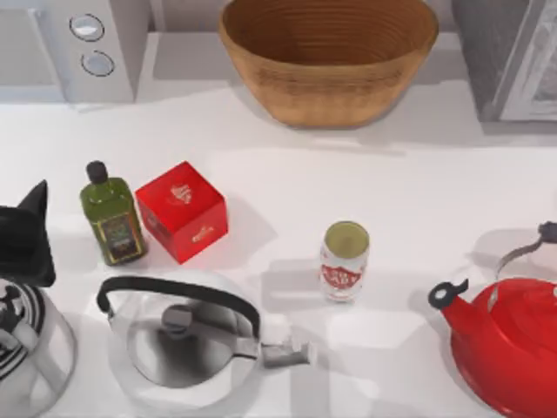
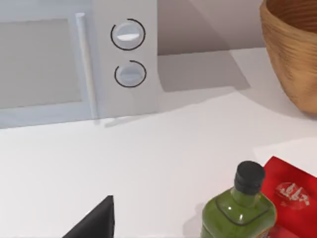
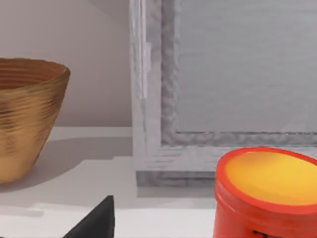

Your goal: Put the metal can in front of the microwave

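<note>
The left gripper hovers at the table's left edge, above a glass kettle; whether its fingers are parted I cannot tell. Just right of it stand one green bottle and one red box. Farther right, one metal can stands upright mid-table. One microwave sits behind the gripper. Two kettles flank the can.

A rendered kitchen counter: a white worktop is carrying a white microwave at the far left, a woven basket at the far middle, a grey appliance at the far right, and a steel kettle and red kettle sitting near.
</note>
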`<state>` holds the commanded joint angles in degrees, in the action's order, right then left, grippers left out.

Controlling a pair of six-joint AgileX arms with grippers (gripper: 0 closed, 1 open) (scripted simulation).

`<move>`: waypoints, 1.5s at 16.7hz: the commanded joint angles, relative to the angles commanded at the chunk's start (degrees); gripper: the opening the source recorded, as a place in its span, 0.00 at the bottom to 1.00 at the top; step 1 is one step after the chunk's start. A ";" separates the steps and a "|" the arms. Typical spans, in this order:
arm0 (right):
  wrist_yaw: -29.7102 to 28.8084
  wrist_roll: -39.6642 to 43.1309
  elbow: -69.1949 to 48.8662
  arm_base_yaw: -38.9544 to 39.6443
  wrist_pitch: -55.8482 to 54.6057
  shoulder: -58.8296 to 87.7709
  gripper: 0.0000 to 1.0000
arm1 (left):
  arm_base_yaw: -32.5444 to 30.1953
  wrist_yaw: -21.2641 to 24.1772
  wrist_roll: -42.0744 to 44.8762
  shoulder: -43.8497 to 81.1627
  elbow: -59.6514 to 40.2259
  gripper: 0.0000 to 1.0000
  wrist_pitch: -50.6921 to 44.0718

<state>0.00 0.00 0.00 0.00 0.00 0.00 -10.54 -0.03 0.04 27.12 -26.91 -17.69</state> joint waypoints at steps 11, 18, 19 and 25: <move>0.00 0.00 0.00 0.00 0.00 0.00 1.00 | -22.46 0.19 -0.46 60.97 -57.31 1.00 -37.81; 0.00 0.00 0.00 0.00 0.00 0.00 1.00 | -33.66 0.24 -1.10 94.46 -88.38 1.00 -57.56; 0.00 0.00 0.00 0.00 0.00 0.00 1.00 | -34.74 0.25 -1.18 97.85 -91.49 1.00 -59.51; 0.00 0.00 0.00 0.00 0.00 0.00 1.00 | -37.65 0.25 -1.45 107.41 -100.23 1.00 -64.89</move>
<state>0.00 0.00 0.00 0.00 0.00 0.00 -48.19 0.22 -1.41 134.54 -127.15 -82.57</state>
